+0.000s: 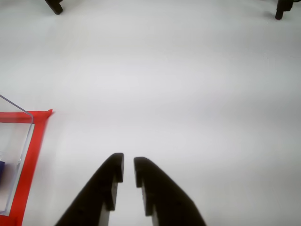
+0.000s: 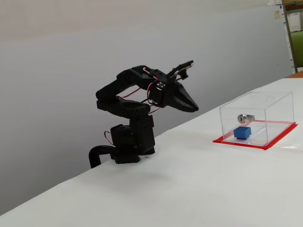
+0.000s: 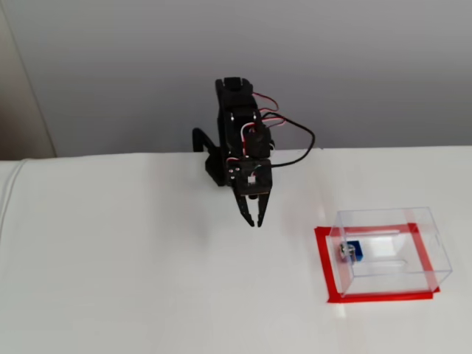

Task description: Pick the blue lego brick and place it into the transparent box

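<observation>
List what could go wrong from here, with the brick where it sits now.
1. The blue lego brick already sits inside the transparent box, so another grasp attempt would probably close on nothing.
2. The gripper hangs empty and nearly shut above the table; swinging toward the box could knock its clear wall and shift it off the red base.
</observation>
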You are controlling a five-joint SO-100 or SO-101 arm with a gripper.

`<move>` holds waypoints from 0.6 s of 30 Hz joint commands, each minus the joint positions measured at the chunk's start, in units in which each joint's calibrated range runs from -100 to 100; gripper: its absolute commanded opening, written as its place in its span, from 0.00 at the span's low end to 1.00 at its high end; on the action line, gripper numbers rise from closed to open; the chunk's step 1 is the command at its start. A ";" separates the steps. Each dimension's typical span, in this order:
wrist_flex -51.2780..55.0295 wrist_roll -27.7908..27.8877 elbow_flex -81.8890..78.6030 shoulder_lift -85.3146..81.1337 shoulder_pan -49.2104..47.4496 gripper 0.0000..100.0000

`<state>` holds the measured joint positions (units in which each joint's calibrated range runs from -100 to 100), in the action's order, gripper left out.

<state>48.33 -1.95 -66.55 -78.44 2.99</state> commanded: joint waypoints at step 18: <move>-1.16 0.39 -32.64 -21.56 4.07 0.03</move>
<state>47.99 -1.81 -97.97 -99.15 6.09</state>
